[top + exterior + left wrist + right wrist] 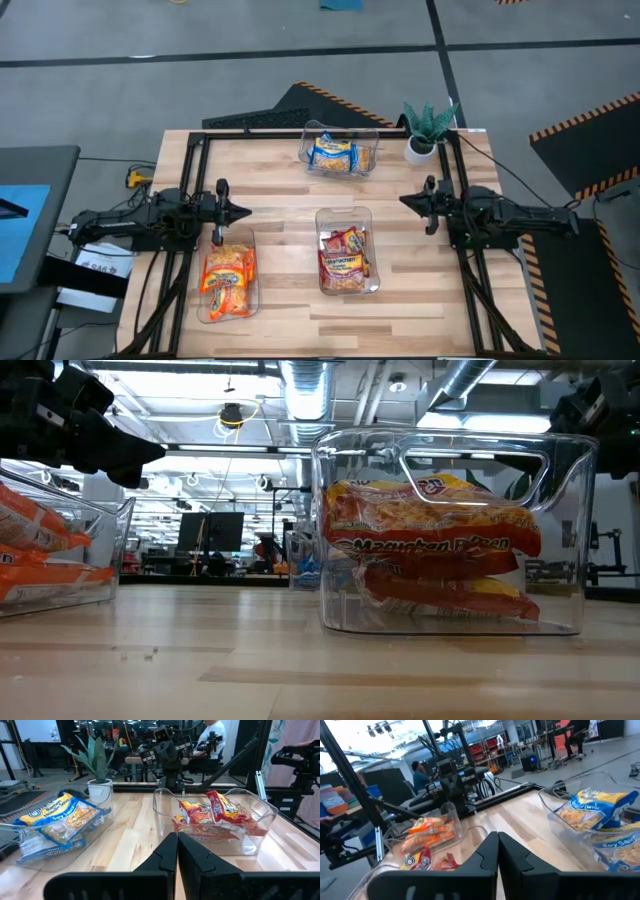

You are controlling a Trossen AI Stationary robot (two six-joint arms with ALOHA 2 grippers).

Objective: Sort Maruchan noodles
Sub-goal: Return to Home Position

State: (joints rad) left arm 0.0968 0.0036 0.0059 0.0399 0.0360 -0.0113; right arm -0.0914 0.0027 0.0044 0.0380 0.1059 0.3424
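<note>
Your left gripper [246, 211] hangs above the wooden table [280, 170] with its fingers [165, 857] pressed flat together, the tip aimed at the table's middle. Across from it, your right gripper [402, 200] mirrors the pose. Its fingers [512, 857] are likewise closed on each other, and its tip points back toward the left arm.

The noodles lie sorted in three clear containers. Just beside the left gripper, toward the lower edge of the high view, the left bin [203, 300] holds the orange packets [228, 275]. The centre bin [345, 211] sits between the two arms and a little lower in that view, and the red-orange packets [343, 262] are stacked inside it. The far bin [372, 135] stands near the table's top edge in the high view with the blue-and-yellow packets [331, 153] in it. The potted plant [428, 125] stands just beside that bin. Beyond the table, a seated person [212, 732] shows in the left wrist view.
</note>
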